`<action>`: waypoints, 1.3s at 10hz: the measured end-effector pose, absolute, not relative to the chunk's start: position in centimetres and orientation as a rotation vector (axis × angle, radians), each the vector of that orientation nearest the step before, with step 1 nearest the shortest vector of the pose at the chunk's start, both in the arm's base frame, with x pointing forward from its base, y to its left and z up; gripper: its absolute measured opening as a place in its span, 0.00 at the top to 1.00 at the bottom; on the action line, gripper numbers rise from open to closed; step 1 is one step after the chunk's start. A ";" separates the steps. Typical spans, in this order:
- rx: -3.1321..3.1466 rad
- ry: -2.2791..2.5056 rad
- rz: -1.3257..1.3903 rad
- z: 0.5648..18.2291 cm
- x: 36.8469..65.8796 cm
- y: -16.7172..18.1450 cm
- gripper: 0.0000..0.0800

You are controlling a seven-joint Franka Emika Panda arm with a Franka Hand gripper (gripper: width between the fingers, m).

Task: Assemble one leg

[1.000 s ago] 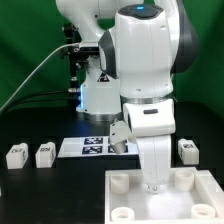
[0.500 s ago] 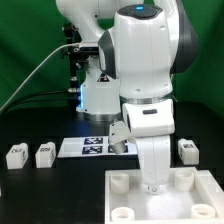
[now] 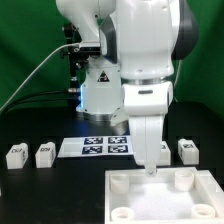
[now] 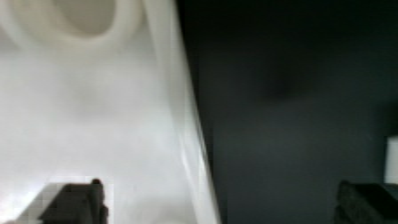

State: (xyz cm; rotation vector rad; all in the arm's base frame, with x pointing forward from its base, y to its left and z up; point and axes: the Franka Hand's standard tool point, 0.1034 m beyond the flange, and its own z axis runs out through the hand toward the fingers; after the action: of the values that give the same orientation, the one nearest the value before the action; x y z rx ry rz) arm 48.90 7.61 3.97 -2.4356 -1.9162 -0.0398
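Note:
The large white panel with round corner sockets lies at the front; it also shows in the wrist view with one socket. Small white tagged legs stand on the black table: two at the exterior view's left and two at the right. My gripper hangs over the panel's far edge. In the wrist view my gripper is open and empty, its fingers wide apart, one over the panel and one over the table.
The marker board lies flat behind the panel, between the legs. The arm's base and cables stand at the back. A white edge shows at the wrist view's border; I cannot tell what it is.
The gripper has risen a little. The arm's upper body has shifted up. The legs have not moved.

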 end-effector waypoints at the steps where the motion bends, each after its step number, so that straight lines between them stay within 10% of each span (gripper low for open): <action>1: -2.607 -1.683 -0.043 4.9 48.4 8.8 0.19; 13: -3.057 -0.124 0.054 6.1 45.7 17.1 0.19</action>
State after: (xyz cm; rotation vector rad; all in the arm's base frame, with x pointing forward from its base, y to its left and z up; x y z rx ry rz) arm 45.70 17.09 6.05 -3.0569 -0.1238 0.0537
